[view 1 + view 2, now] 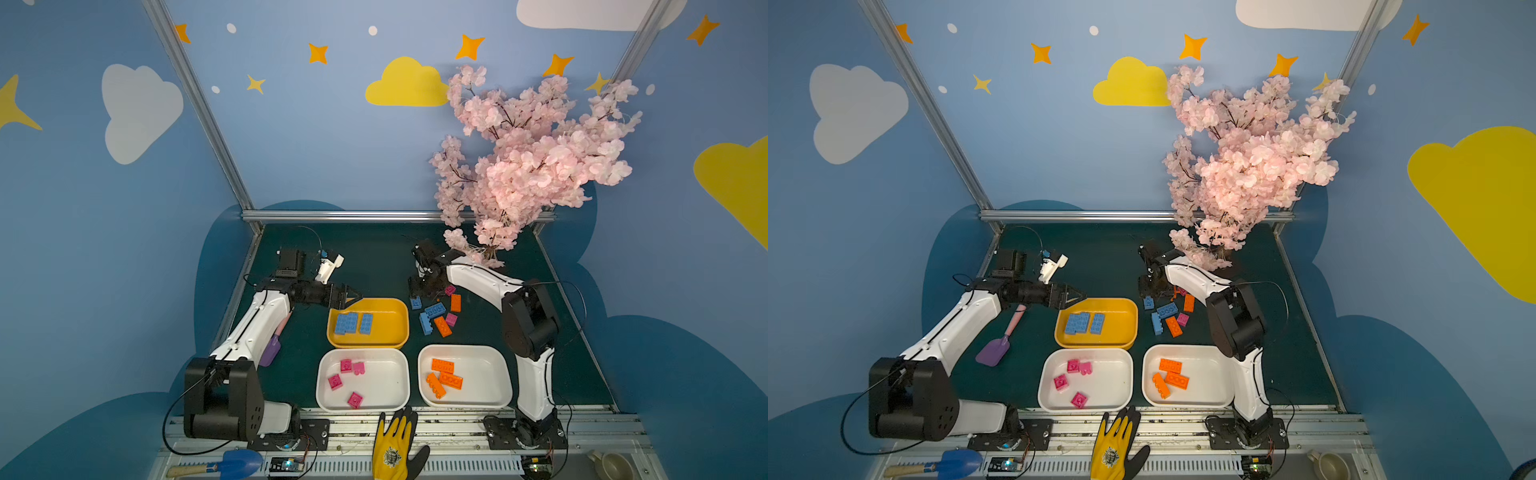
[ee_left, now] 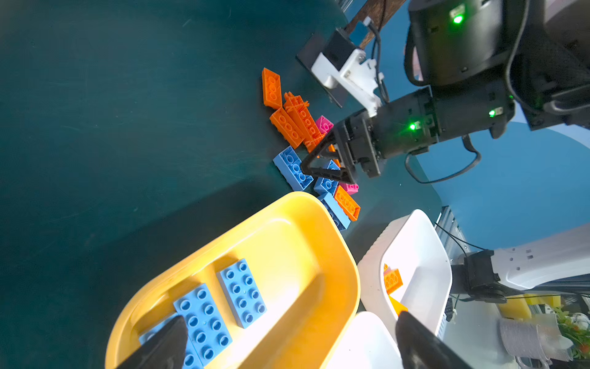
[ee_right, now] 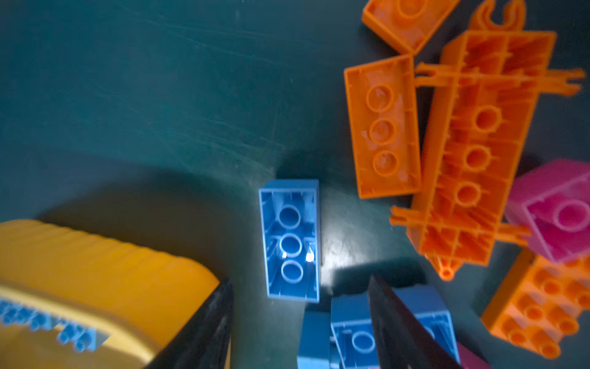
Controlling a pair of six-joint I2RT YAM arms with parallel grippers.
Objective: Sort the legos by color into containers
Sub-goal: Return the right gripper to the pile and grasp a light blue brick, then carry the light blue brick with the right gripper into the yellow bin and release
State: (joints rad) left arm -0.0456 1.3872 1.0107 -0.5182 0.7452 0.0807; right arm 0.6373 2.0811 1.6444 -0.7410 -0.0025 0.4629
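Note:
Loose legos lie in a pile behind the trays: light-blue bricks (image 1: 435, 309), orange bricks (image 1: 442, 326) and pink ones (image 1: 451, 319). My right gripper (image 3: 300, 297) stands open low over this pile. An upturned blue brick (image 3: 290, 239) lies just ahead of its fingertips, untouched, with the orange lattice piece (image 3: 475, 153) beside it. The yellow tray (image 1: 395, 328) holds blue bricks (image 2: 242, 292). One white tray (image 1: 386, 382) holds pink bricks, the other white tray (image 1: 482, 374) orange ones. My left gripper (image 1: 351, 297) hangs wide open and empty over the yellow tray's far left corner.
A pink blossom tree (image 1: 528, 153) stands at the back right, just behind my right arm. A purple spatula (image 1: 272, 347) lies beside the left arm. On the front rail rest a yellow glove (image 1: 395, 444), a blue trowel (image 1: 232, 463) and a cup (image 1: 611, 463).

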